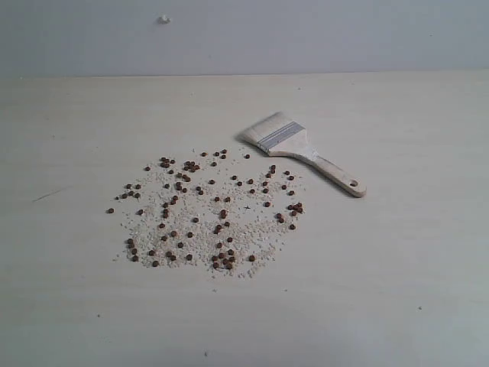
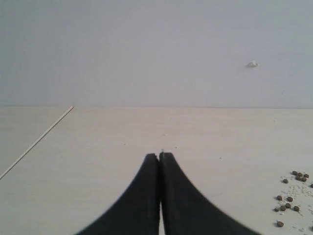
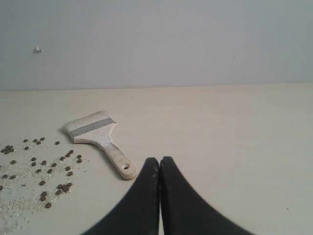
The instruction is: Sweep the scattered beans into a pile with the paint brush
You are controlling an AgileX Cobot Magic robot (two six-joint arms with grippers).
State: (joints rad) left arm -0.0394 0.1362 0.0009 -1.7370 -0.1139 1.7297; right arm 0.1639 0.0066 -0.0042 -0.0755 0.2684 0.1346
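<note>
Dark reddish-brown beans lie scattered over a wide patch at the table's middle, mixed with off-white grains; no mound shows. The paint brush lies flat to the right of the patch, whitish bristles toward the back left, handle hole toward the front right. Neither gripper shows in the exterior view. My right gripper is shut and empty, just short of the paint brush handle end, with beans beyond. My left gripper is shut and empty over bare table, a few beans at the side.
The pale table runs back to a grey wall bearing a small white mark. A thin seam crosses the table in the left wrist view.
</note>
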